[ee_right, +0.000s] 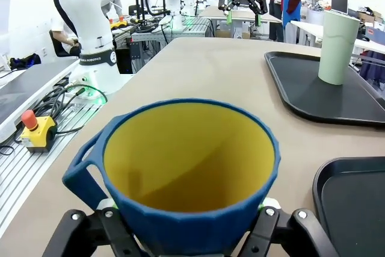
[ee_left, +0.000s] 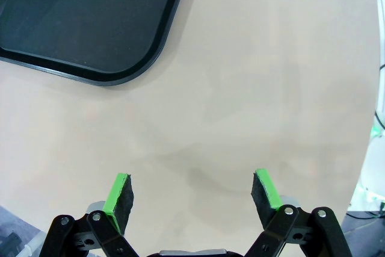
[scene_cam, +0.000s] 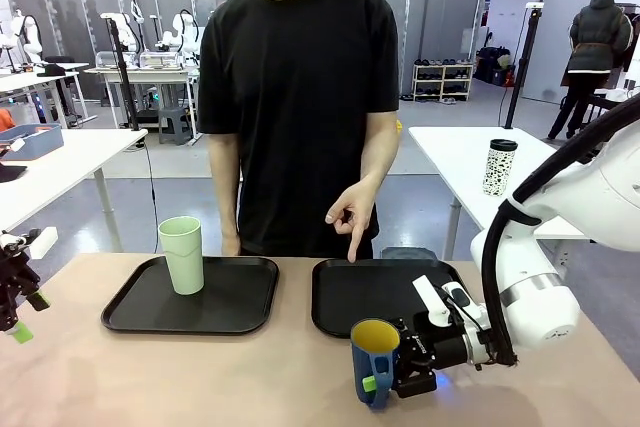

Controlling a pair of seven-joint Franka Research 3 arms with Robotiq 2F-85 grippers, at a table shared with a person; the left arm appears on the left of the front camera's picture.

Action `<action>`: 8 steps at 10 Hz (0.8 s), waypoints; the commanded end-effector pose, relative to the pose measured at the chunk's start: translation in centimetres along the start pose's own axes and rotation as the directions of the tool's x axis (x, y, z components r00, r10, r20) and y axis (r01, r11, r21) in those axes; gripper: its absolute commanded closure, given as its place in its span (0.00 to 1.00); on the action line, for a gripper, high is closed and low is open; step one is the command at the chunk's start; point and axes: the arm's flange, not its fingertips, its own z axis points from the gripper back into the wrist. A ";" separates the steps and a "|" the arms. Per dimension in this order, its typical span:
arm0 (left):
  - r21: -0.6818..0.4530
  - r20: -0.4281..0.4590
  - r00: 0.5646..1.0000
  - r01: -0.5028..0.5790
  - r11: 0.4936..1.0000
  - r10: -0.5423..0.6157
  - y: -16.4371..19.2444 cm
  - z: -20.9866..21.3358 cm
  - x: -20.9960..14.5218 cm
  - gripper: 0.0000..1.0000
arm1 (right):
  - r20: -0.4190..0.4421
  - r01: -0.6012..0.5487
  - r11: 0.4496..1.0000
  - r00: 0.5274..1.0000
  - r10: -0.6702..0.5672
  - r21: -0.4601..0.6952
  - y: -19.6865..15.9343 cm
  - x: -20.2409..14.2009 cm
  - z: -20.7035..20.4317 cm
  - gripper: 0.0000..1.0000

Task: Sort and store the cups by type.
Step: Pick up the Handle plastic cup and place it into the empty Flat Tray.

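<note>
Blue cup held just in front of the right tray, green one already placed.

At the far left the left gripper (ee_left: 192, 194) was seen released, nothing between its fingers, well apart from the left tray (scene_cam: 135, 312), on which the pale green tumbler (scene_cam: 182, 255) stood upright. The blue cup (scene_cam: 375, 359) was clamped upright in the right gripper (scene_cam: 400, 372), just beside the near edge of the right tray (scene_cam: 340, 297), to which the person's hand (scene_cam: 352, 212) was pointing. The gripper's pads were mostly hidden behind the cup's wall.
</note>
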 end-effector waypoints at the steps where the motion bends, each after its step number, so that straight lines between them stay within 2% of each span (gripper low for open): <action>1: 0.012 0.014 1.000 0.015 1.000 -0.015 0.2 0.1 -0.1 0.00 | -0.002 -0.047 0.999 0.999 0.047 -0.005 1.2 -2.3 -0.6 0.50; 2: 0.012 0.014 1.000 0.015 1.000 -0.015 0.2 0.1 -0.1 0.00 | -0.007 -0.037 0.999 0.999 0.037 -0.012 1.1 -2.0 -0.6 0.54; 4: 0.012 0.014 1.000 0.015 1.000 -0.015 0.2 0.1 -0.1 0.00 | 0.003 -0.042 0.999 0.999 0.042 -0.012 1.4 -1.0 -0.5 0.54; 8: 0.012 0.014 1.000 0.015 1.000 -0.015 0.2 0.1 -0.1 0.00 | 0.033 -0.056 0.997 0.998 0.058 -0.060 1.5 4.6 1.5 0.54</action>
